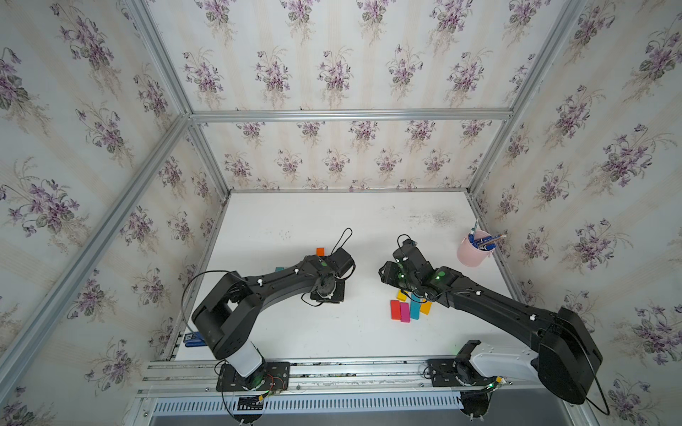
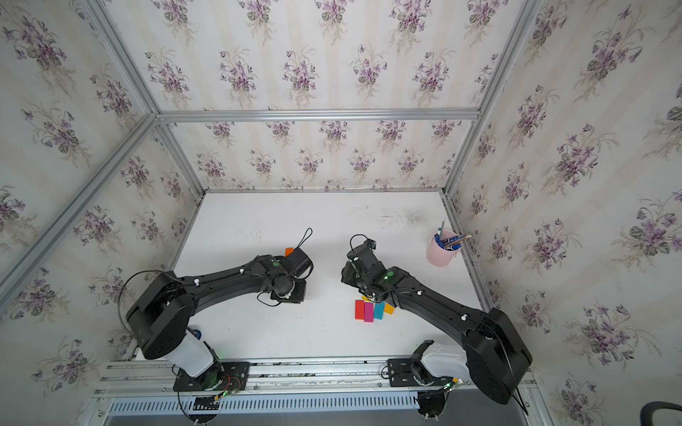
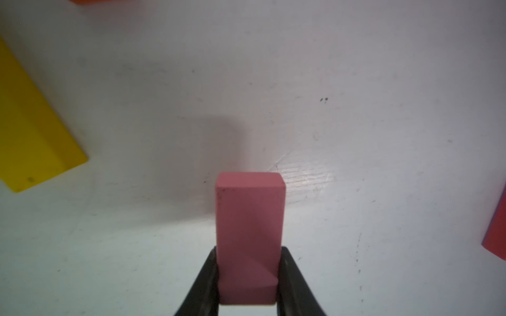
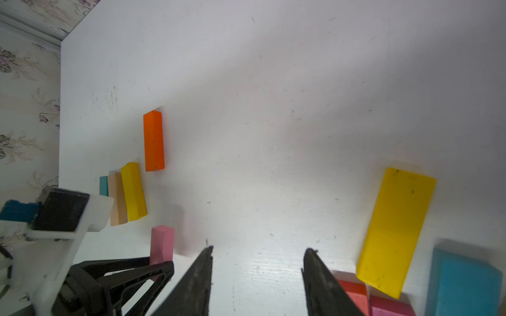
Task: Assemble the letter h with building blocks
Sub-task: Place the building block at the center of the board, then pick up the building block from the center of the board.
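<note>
Left end effector (image 3: 249,249) is clamping tight on the pink block (image 3: 249,216). Fingers (image 3: 210,273) are pinching its two long sides near one end, and the rest is sticking out past the tips. Can't tell if it's touching the table (image 1: 295,332).

In both top views my left wrist is covering it. It's sitting close to table centre, roughly 7 o'clock from it.

Right wrist view is showing the orange block (image 4: 154,141), yellow block (image 4: 133,191), tan block (image 4: 118,199) and teal block (image 4: 103,186) lying near the pink one. Yellow, tan and teal are lying side by side, with the orange just beside the yellow's end.

Right end effector (image 4: 258,249) is hanging over bare table with its fingers spread partway and nothing between them.

Red block (image 1: 395,309), magenta block (image 1: 405,312), blue block (image 1: 415,310) and amber block (image 1: 426,308) are lying packed side by side at about 4 o'clock from table centre, just beside my right arm.

Pink cup (image 1: 471,250) with pens is standing at about 2 o'clock, by the right wall.
</note>
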